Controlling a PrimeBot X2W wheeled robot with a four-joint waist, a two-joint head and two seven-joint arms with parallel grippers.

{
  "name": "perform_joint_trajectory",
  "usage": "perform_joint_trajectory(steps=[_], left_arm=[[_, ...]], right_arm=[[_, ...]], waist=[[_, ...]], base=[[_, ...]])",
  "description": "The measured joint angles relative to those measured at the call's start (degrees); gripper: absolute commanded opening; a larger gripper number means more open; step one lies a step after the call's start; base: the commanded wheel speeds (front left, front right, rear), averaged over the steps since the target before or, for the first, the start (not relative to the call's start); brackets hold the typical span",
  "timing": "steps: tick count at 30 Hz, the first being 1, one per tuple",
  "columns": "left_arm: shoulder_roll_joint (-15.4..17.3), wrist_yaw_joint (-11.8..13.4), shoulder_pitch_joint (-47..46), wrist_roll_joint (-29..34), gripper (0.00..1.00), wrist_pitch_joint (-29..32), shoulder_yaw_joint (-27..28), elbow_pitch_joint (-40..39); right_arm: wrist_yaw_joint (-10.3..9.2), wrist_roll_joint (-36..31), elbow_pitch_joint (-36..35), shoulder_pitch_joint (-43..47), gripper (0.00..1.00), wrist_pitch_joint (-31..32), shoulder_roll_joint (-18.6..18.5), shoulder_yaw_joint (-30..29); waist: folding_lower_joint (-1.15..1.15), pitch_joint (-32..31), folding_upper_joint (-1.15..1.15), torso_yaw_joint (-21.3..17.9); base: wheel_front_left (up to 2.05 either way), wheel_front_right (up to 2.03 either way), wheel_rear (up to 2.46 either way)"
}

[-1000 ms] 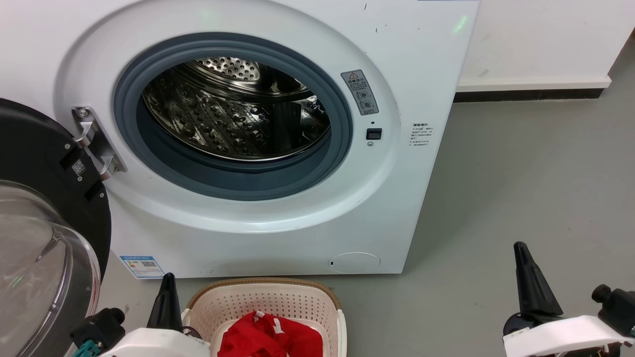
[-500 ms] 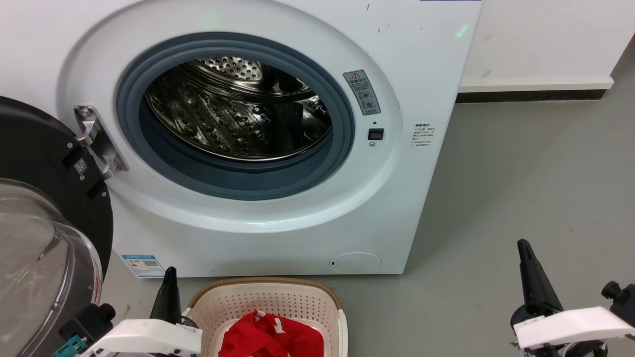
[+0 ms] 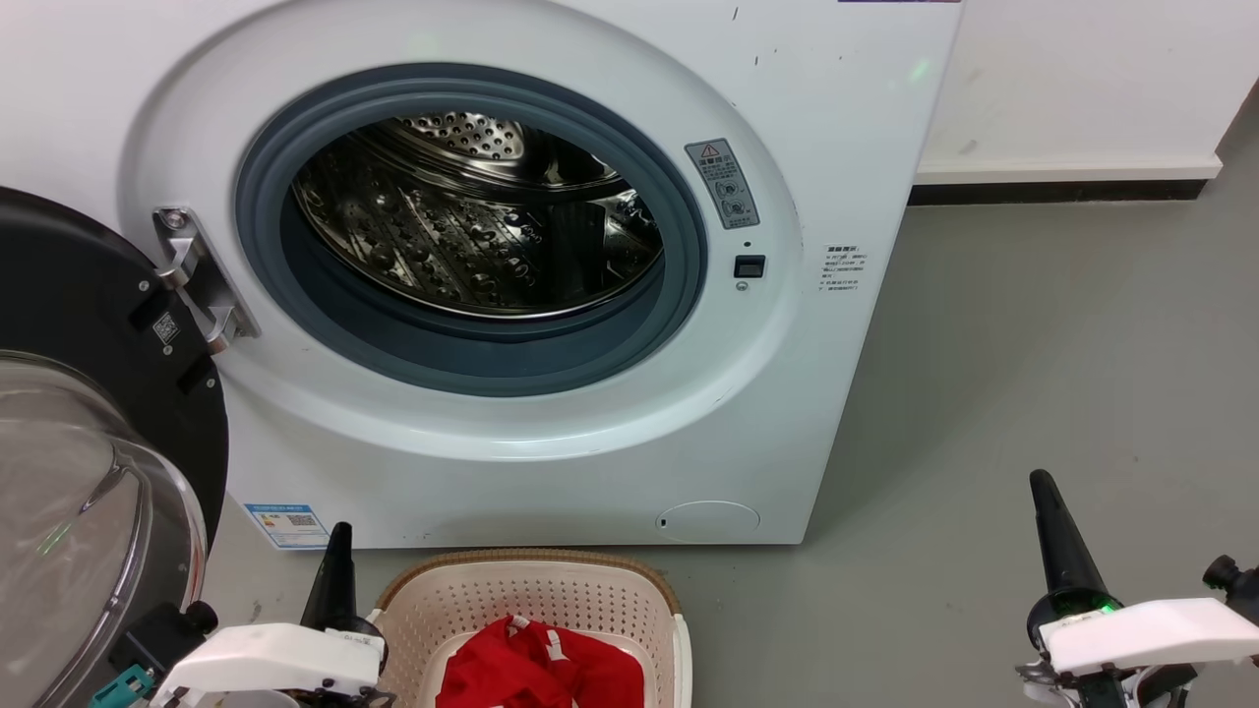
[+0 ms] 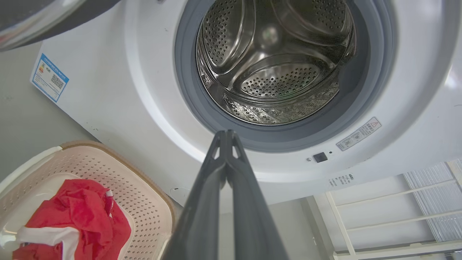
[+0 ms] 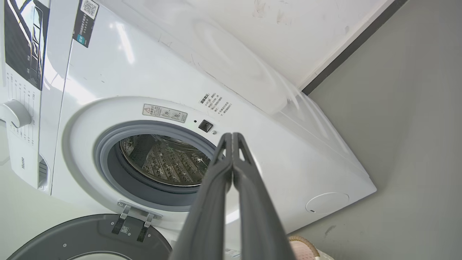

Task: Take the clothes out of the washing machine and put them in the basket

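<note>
The white washing machine [image 3: 807, 128] stands in front of me with its black-rimmed glass door [image 3: 89, 472] swung open to the left. Its steel drum [image 3: 472, 226] shows bare metal. Red clothes [image 3: 536, 669] lie in the cream basket [image 3: 531, 595] on the floor below the opening; in the left wrist view the clothes [image 4: 83, 216] show a white stripe inside the basket [image 4: 144, 202]. My left gripper [image 3: 339, 536] is shut just left of the basket, fingers together and nothing between them [image 4: 226, 134]. Low at the right over the floor, my right gripper [image 3: 1043, 482] is shut, nothing held [image 5: 232, 136].
Grey floor [image 3: 1033, 344] spreads to the right of the machine up to a white wall with a dark skirting strip [image 3: 1062, 189]. The open door takes up the space at my left. A white shelf frame [image 4: 389, 216] appears in the left wrist view.
Both arms have stayed in nearly the same place in the head view. The head camera has shifted slightly. The clothes lie unmoved in the basket.
</note>
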Motion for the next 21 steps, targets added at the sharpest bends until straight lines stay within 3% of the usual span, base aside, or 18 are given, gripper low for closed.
perform_joint_trajectory(steps=[21], left_arm=[[0.0,-1.8,-2.1,-13.2,0.00,3.1,0.9,1.1]], right_arm=[[-0.01,13.4,2.2,-2.1,0.00,3.2,-0.1,-1.2]], waist=[[0.00,0.0,0.00,0.4]], base=[[0.00,0.00,0.00]])
